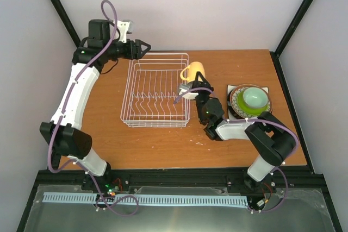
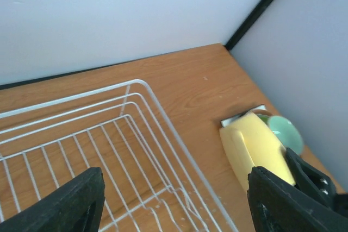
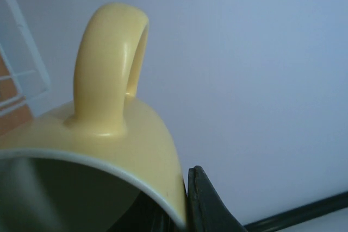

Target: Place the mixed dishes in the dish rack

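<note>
My right gripper is shut on the rim of the yellow-tan mug and holds it above the right edge of the white wire dish rack. In the right wrist view the mug fills the lower left of the frame, handle up, one finger pressed against its wall. The mug also shows in the left wrist view. My left gripper is open and empty above the rack's far left corner. The pale grey-green cup sits on the lime-green plate, stacked on the patterned-rim plate and the white plate.
The plate stack stands on the wooden table right of the rack, close to my right arm's elbow. Black frame posts rise at the back corners, with white walls behind. The rack holds nothing.
</note>
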